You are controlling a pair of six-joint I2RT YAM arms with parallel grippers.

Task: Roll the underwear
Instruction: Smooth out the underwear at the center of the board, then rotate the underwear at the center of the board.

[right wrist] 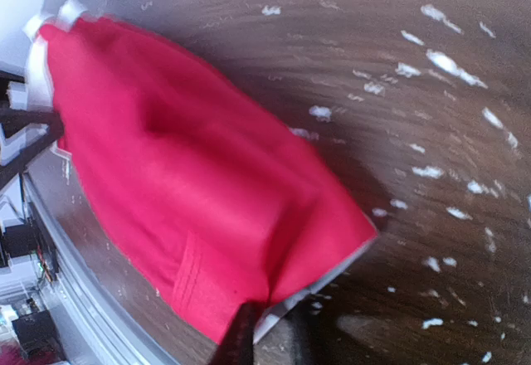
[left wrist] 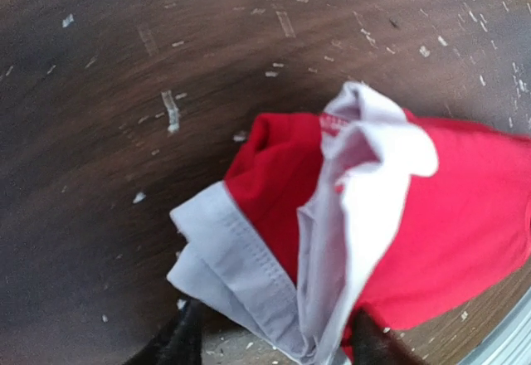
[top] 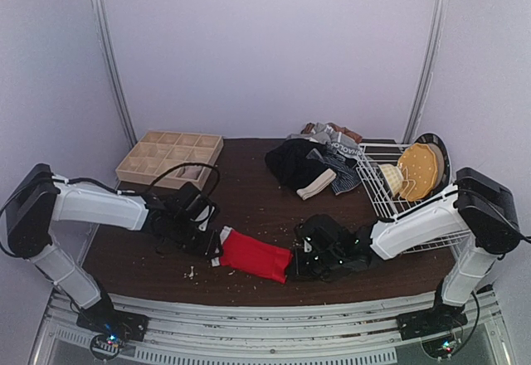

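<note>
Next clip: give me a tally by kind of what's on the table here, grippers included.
red underwear: 1
heap of other garments: 1 (pieces inside cannot be counted)
wooden grid tray: 1
white wire rack: 1
grippers: 2, the left gripper and the right gripper
Total: 6

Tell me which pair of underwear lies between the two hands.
The red briefs with the pale waistband, alone at the front between the left hand and the right hand; the dark and striped ones lie heaped at the back right.
</note>
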